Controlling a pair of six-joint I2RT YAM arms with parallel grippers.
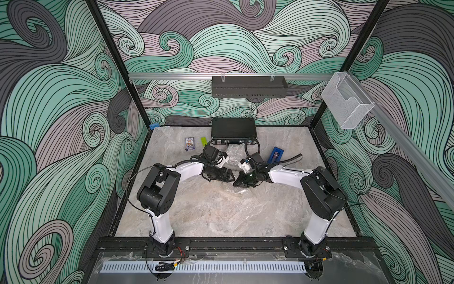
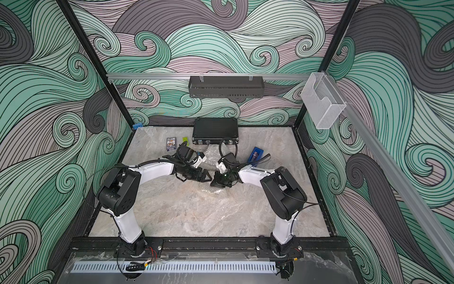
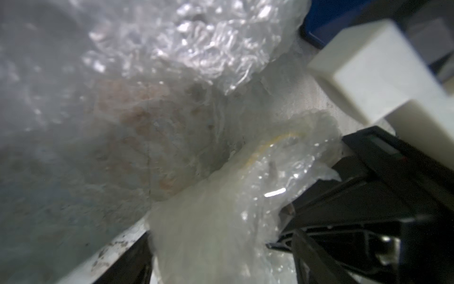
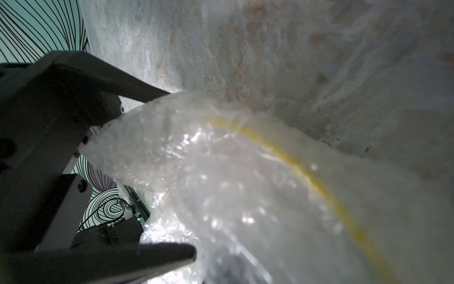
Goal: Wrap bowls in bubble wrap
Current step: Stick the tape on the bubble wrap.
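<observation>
From my console, the left gripper stands wide apart: the right wrist view shows its two dark fingers spread to either side of one end of a lump of bubble wrap. Whether either finger presses the plastic I cannot tell.

The right gripper is closed. The wrap gathers right up against its tips in the left wrist view, but the pinch point is hidden, so I cannot say whether a fold is caught.

The two grippers nearly meet tip to tip over the middle of the marble-patterned table.

I count one bowl, and only by a curved yellow rim showing through the plastic. Its body and pattern are blurred out. In both top views the arms cover it altogether.

A second wad of bubble wrap sits farther back, just in front of the black case. What it holds, if anything, I cannot make out. More clear film lies flat on the table under the grippers, hard to trace against the stone pattern.

Farther out, there is one of each:
- a small printed box
- a green tag
- a blue tray, partly behind the right arm's cable
- a black wire shelf on the back rail
- a white wire-mesh holder on the side rail
</observation>
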